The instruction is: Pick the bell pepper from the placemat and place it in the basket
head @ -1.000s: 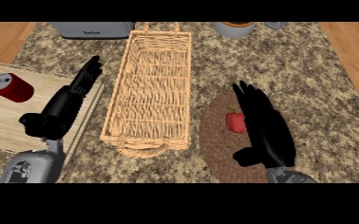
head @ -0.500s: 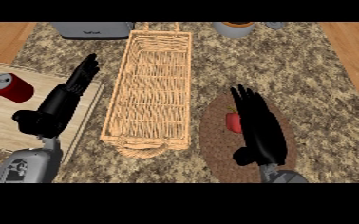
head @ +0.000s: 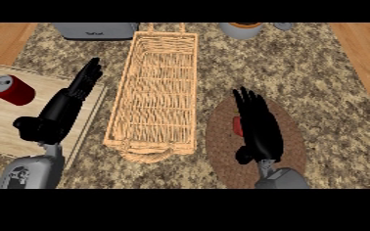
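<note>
Right hand point(head: 257, 127) above round placemat point(head: 217, 149), fingers straight and apart, red pepper point(head: 236, 125) peeking at its left edge. Basket point(head: 155, 95) further left. Left hand point(head: 66, 105) open left of basket.

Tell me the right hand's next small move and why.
Probably lower the right hand and curl its fingers round the bell pepper: the hand is open above the round placemat, the pepper peeks out at its left side, unheld.
</note>
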### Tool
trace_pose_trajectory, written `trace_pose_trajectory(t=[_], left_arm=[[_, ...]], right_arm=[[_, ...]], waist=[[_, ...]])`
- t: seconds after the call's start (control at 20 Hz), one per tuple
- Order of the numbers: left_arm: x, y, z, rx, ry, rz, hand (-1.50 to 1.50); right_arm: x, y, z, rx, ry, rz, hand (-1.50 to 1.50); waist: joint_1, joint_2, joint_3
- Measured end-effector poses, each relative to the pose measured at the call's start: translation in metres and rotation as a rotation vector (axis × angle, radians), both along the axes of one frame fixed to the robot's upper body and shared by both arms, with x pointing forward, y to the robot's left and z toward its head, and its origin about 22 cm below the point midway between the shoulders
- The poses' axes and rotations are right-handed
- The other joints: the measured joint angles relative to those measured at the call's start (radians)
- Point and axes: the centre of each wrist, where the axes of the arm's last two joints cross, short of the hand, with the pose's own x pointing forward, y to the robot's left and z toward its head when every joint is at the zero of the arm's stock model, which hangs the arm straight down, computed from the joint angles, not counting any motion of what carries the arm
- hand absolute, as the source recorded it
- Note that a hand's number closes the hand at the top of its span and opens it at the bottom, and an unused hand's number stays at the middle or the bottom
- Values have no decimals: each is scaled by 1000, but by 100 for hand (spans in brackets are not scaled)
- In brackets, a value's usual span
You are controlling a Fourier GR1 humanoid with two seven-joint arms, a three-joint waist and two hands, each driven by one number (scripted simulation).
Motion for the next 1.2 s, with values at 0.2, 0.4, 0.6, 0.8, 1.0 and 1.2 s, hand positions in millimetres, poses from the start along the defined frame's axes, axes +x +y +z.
trace_pose_trajectory(t=[0.2, 0.4, 0.6, 0.8, 1.0, 1.2], left_arm=[[4, 4, 2, 3, -7, 6, 0], [-1, -2, 4, 3, -1, 5, 0], [-2, -4, 3, -1, -5, 1, 0], [-1, 3, -2, 4, -6, 4, 0], [-4, -7, 0, 3, -4, 4, 0], [-3, -5, 1, 0, -3, -1, 0]], right_arm=[[8, -4, -7, -17, 24, -19, -150], [7, -8, -15, -26, 42, -34, -150], [19, -12, -24, -14, 75, -33, -150], [26, -10, -31, -15, 121, -14, 150], [29, -14, -34, -41, 152, 15, 150], [27, -19, -36, -53, 138, 30, 150]], waist=[[0, 0, 0], [0, 0, 0], [0, -1, -1], [0, -3, -3], [2, -10, -7], [1, -14, -11]])
